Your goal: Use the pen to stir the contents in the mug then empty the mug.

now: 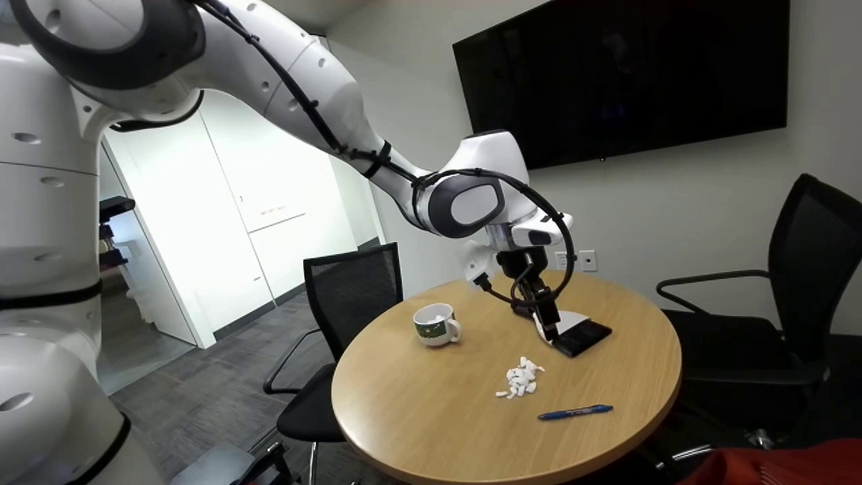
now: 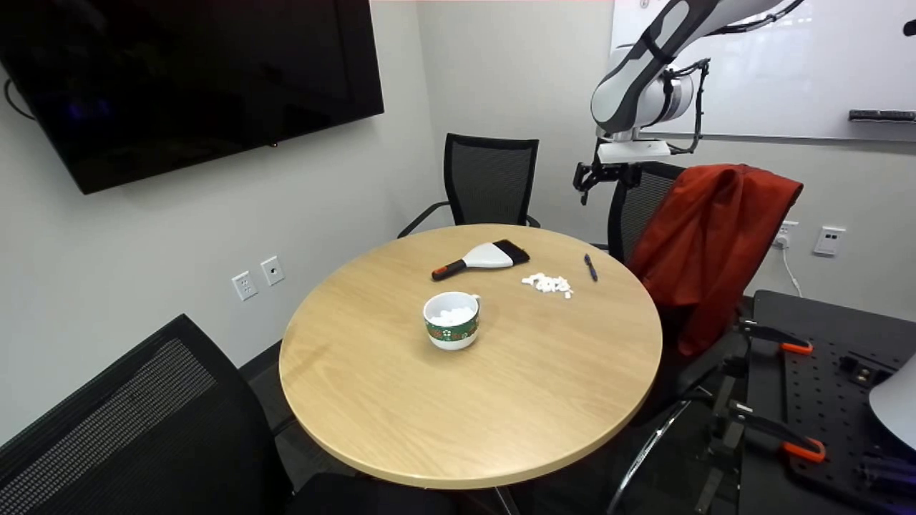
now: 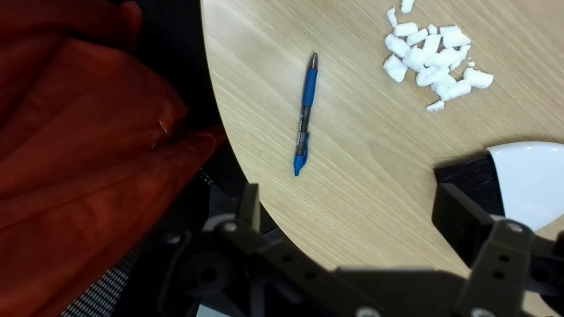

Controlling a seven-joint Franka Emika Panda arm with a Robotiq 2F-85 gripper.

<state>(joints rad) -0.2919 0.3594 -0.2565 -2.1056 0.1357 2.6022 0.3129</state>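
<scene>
Pen (image 3: 305,114) near white bits (image 3: 434,59) and brush (image 3: 526,182), garment (image 2: 715,236) over chair (image 2: 638,207), empty hand (image 3: 350,207) spread wide

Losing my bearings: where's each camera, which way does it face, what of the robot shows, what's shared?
Wrist view: mounted behind the end effector, looking down at pen, white bits and brush; its fingers show, apart.
An exterior view: near the arm, facing table and wall screen; much of the arm shows.
An exterior view: across the table from the end effector, looking past the mug toward the whiteboard; arm's outer part shows upper right.
In both exterior views: mug, wall screen. In all three: end effector, pen, white bits, brush.
</scene>
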